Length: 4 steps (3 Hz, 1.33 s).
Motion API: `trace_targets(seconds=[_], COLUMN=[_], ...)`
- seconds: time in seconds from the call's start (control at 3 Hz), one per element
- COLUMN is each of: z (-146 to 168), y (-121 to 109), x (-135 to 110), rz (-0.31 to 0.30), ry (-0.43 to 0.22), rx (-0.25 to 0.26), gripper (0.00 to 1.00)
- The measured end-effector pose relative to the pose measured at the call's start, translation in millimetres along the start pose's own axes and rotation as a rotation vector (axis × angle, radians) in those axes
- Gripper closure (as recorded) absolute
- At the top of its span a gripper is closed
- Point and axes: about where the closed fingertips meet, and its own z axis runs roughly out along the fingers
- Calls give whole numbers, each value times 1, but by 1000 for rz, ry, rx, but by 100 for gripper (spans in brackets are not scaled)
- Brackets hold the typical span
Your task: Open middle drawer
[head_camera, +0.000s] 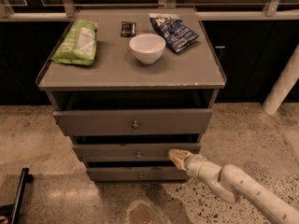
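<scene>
Speckled stone floor (pixel 243 125) spreads around a grey desk (pixel 117 73) with three stacked drawers. Second in the stack is the middle drawer (pixel 107 152), with a dark gap above its front and a small round knob (pixel 138 154) at the centre. The gripper (pixel 176 156) lies against the right part of this drawer's front, right of the knob, on a pale arm (pixel 243 190) coming from the lower right. Its jaws look drawn together, with no gap between them. The top drawer (pixel 93 121) juts forward directly above the middle drawer, and the bottom drawer (pixel 117 174) sits directly below it. Higher above, on the desk top, stand a white bowl (pixel 147 47), a green bag (pixel 77 43), a blue bag (pixel 175 29) and a dark packet (pixel 127 28).
</scene>
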Motion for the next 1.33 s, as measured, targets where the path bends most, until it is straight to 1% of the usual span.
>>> trace_targets(seconds=[0.33,0.67,1.0,1.33], z=[25,56,56,61], y=[-13,-35,-35,-70], x=[-16,-27,-27,-38], rz=[-40,-77,-77,-93], ry=[-16,-14,-14,-18], rx=[-2,14,15,109], gripper=[100,100,100,100])
